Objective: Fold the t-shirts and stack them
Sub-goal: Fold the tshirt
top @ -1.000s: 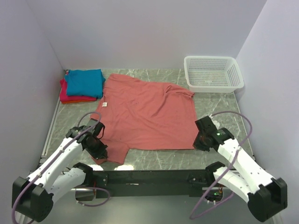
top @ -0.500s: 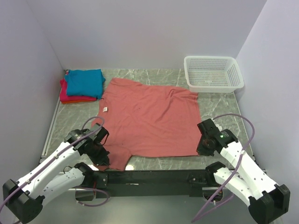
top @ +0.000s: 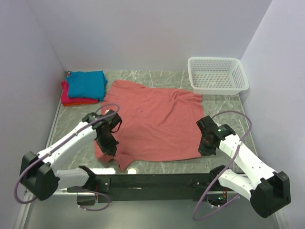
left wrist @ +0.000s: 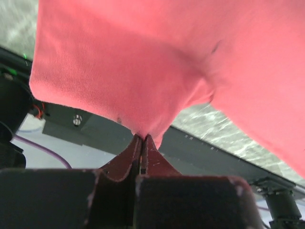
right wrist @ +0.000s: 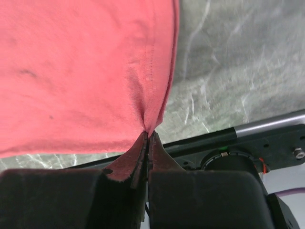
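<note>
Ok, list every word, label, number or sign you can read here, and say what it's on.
None can be read. The salmon-red t-shirt, the teal-blue t-shirt, the magenta-pink t-shirt and the white mesh basket show no print, and no legible marking shows elsewhere in any view.

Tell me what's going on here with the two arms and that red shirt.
Both arms are handling the salmon-red t-shirt, spread on the table. The left gripper is shut on its near-left part, the right gripper on its near-right corner. The teal-blue t-shirt lies folded on the magenta-pink t-shirt at the far left; this one is not yet folded.
</note>
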